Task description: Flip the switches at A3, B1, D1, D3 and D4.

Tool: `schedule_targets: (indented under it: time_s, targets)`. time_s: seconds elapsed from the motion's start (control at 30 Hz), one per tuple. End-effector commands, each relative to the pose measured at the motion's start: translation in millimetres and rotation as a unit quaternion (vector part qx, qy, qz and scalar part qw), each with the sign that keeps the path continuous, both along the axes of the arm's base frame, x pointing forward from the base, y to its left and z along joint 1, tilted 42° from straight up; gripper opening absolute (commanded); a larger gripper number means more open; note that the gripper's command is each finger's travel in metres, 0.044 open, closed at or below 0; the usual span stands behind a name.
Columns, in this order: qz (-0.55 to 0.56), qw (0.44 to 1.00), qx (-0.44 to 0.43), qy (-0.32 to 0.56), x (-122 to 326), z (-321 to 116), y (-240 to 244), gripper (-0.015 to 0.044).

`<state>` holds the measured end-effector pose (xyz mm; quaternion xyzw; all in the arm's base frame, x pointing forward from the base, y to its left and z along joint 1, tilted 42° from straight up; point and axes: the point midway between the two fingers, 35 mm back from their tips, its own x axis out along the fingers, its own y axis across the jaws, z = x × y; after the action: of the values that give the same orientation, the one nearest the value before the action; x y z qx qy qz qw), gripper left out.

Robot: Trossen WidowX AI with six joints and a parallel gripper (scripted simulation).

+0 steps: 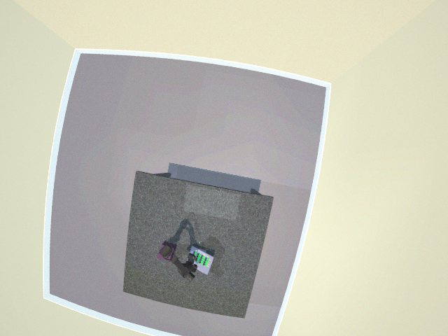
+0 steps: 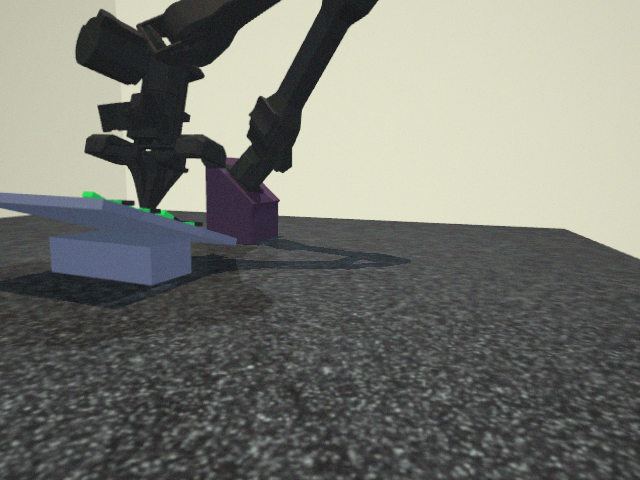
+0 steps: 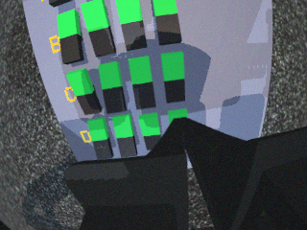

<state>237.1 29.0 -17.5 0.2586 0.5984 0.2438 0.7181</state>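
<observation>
The lavender switch panel (image 1: 205,270) (image 2: 155,227) (image 3: 230,57) slopes on its block, with rows of green-and-black rockers. My gripper (image 2: 148,208) (image 3: 179,123) is shut and empty. It points down, with its tips at or just above the panel. In the wrist view the tips overlap switch D4 (image 3: 177,113), hiding its black half; contact is unclear. D1 (image 3: 101,139), D2 (image 3: 125,134) and D3 (image 3: 150,126) lie left of the tips. B1 (image 3: 69,37) is farther up. Row A is mostly cut off, so A3 is not visible there. Which ends are raised is hard to tell.
Row C, including C4 (image 3: 173,77), lies just beyond row D. The purple arm base (image 1: 160,257) (image 2: 227,211) stands beside the panel on the dark speckled table (image 1: 155,209) (image 2: 361,361). The arm's shadow falls on the table and panel.
</observation>
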Motion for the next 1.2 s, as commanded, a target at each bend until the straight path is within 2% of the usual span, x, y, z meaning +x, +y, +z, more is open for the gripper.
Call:
schedule_targets:
  time_s: [0.0,1.17]
  targets:
    - [-0.002,1.0,0.002,0.001,0.3,-0.3,0.6,0.0]
    - [-0.002,1.0,0.002,0.001,1.2,-3.6,3.7,0.0]
